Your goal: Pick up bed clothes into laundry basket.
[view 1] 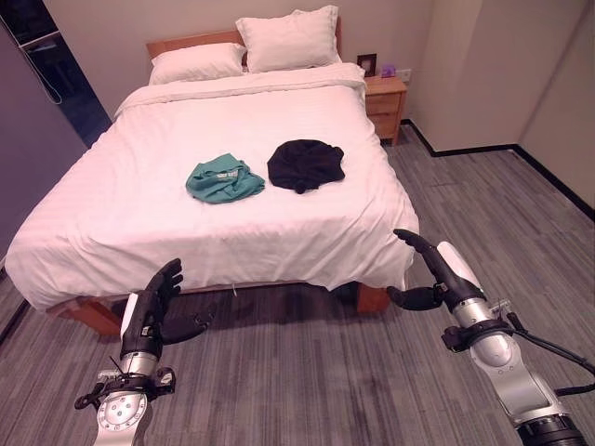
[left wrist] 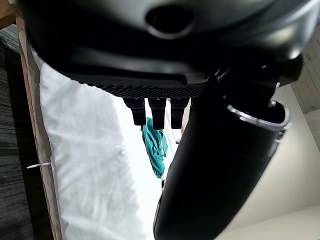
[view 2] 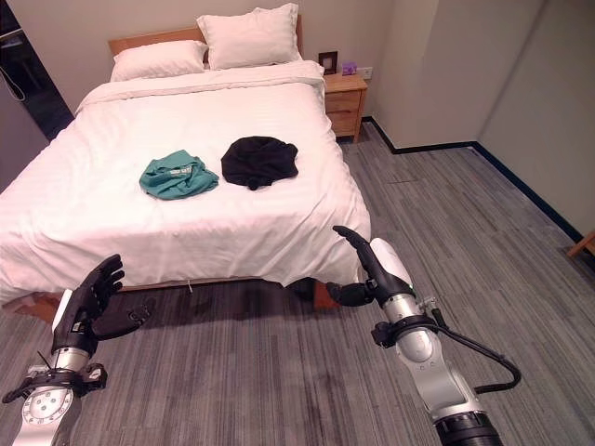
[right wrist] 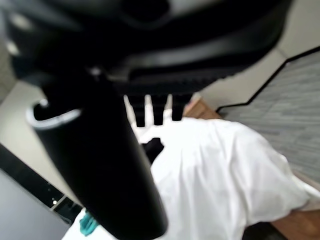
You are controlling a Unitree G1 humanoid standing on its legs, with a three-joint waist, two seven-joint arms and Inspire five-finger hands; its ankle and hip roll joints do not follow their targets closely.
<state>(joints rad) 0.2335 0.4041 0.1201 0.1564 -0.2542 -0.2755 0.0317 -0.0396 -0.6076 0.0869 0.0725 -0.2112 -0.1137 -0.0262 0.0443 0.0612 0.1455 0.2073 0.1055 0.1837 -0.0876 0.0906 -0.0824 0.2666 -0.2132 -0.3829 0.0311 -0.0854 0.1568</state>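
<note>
On the white bed, near the middle of the duvet, lie the two garments the task is after: a crumpled teal garment and, just beside it toward the nightstand side, a bunched black garment. They sit close together but apart, and both are toward the foot edge where the robot stands.

The left hand hangs over the grey floor in front of the bed's foot, fingers straight and relaxed, thumb held out, holding nothing. The right hand is raised by the bed's near corner, also with its fingers extended and its thumb spread, and it too is empty (its own wrist view looks out past straight fingertips at the duvet and the black garment beyond).

By my reading the task has hardly begun: neither garment is lifted or even touched, and both hands are well short of them. What remains is everything — reaching over the duvet, gripping each piece and carrying it to a laundry basket, whose place I cannot tell from here. Two pillows and a wooden nightstand stand at the head of the bed.
</note>
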